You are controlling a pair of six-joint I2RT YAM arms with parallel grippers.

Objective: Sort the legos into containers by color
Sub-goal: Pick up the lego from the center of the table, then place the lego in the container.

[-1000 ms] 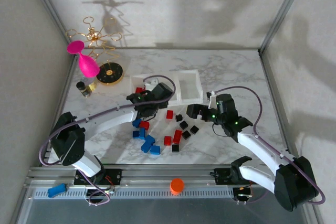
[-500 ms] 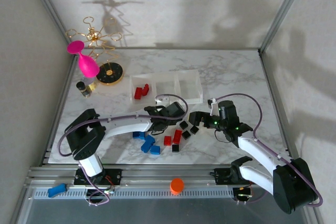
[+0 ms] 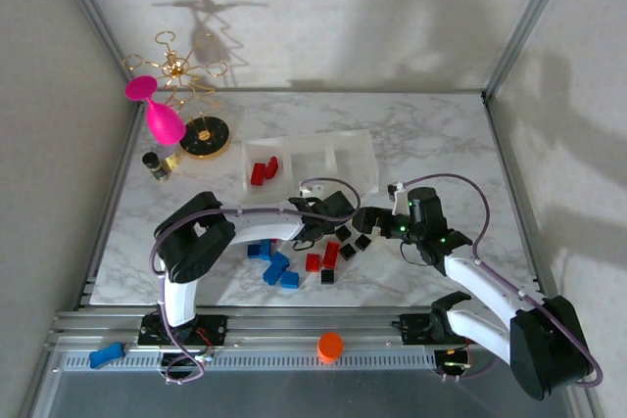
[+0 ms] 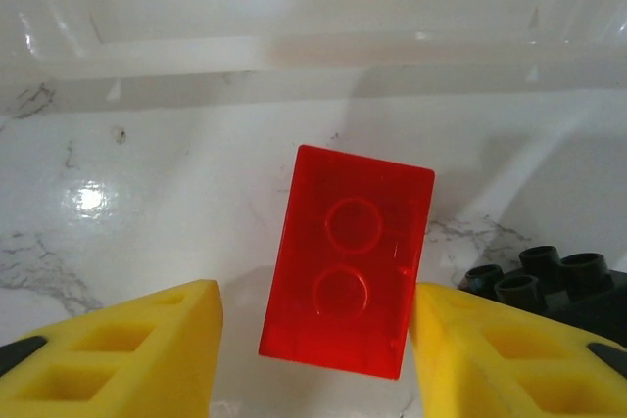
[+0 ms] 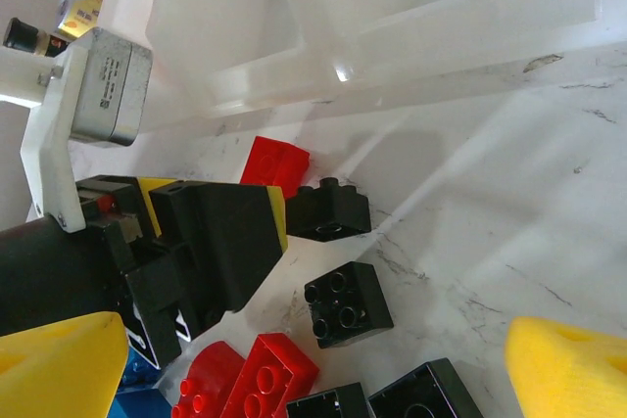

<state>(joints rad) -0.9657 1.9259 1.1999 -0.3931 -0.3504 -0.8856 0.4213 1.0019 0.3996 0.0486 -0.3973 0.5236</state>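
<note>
- Camera overhead: you are at the pick-up step for a red piece. The left pincer (image 3: 333, 214) reaches to the middle of the white marble desk (image 3: 441, 144), just in front of the row of three clear, white-rimmed plastic bins (image 3: 312, 159). The leftmost bin holds small red plastic bricks (image 3: 260, 171). Loose blue bricks (image 3: 274, 266), loose red bricks (image 3: 323, 256) and loose black bricks (image 3: 348, 242) lie near the arms. The right pincer (image 3: 364, 219) hovers just beside the left one.
- Left wrist camera: the left pincer (image 4: 315, 296) straddles a red oblong two-stud brick (image 4: 348, 261) that lies flat on the desk. Its yellow pads (image 4: 127, 340) stand released, not clenched. A strip of desk shows between the pad on the picture's left and the brick, while the other pad is at the brick's edge. A black studded brick (image 4: 544, 276) sits just beside that pad. The bin wall (image 4: 294, 51) is near, straight ahead.
- Right wrist camera: the right pincer (image 5: 313, 369) is spread wide and grasps nothing. It looks at the left pincer (image 5: 225, 232) by the red oblong brick (image 5: 274, 163), with two black bricks (image 5: 348, 302) nearby and the bins (image 5: 411, 36) beyond.
- Next, I judge, you should clench squarely on the red brick without catching the black neighbour. Then lift it and carry it to the leftmost bin. Keep the right arm back, since the two pincers are crowded.
</note>
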